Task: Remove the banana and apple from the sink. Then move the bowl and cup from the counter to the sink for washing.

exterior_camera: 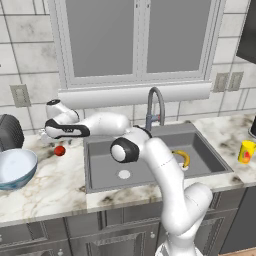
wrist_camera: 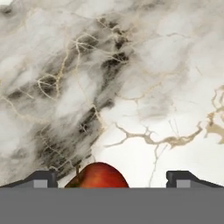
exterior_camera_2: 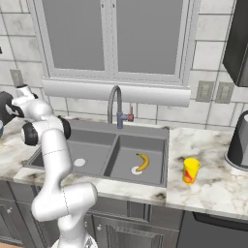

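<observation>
Now one apple [exterior_camera: 59, 150], one banana [exterior_camera: 183, 158], one bowl [exterior_camera: 16, 168], one cup [exterior_camera: 246, 151]; gripper [wrist_camera: 111, 179] spread wide, empty.

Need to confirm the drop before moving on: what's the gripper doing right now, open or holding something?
Gripper: open, holding nothing; the apple sits loose below its fingertips on the counter.

The marble counter [exterior_camera: 55, 187] carries the bowl [exterior_camera: 16, 167] at nine o'clock, the apple [exterior_camera: 59, 150] beside it (resting free), and the cup [exterior_camera: 246, 151] at three o'clock.
</observation>
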### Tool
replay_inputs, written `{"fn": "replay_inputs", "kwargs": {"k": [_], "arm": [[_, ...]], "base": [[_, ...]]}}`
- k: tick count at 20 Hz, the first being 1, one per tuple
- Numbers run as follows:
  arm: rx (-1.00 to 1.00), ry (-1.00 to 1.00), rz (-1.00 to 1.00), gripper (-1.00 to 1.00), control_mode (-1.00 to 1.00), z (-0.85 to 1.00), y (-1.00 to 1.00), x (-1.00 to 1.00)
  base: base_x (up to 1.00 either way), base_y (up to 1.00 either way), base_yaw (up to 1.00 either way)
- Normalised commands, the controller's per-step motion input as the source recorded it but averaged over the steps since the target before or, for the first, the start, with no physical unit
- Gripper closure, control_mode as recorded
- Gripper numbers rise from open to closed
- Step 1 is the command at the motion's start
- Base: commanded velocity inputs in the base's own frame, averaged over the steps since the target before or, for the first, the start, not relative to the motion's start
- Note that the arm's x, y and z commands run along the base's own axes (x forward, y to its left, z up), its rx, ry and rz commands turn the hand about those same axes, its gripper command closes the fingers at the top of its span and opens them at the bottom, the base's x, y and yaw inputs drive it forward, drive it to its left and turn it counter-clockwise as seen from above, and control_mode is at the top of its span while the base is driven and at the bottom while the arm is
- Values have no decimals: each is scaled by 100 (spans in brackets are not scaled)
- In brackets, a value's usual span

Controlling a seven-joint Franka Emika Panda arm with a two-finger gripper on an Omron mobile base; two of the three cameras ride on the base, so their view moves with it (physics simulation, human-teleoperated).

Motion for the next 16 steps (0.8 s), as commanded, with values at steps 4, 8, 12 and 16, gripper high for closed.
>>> {"fn": "replay_inputs", "kwargs": {"k": [4, 8, 12, 16], "arm": [[0, 0, 0, -100, -100, 21, -14, -15], [2, 0, 0, -100, -100, 20, -21, -22], [1, 0, 0, -100, -100, 18, -22, -24], [2, 0, 0, -100, -100, 13, -26, -27]], "base": [[0, 0, 0], [0, 0, 0], [0, 0, 0], [0, 0, 0]]}}
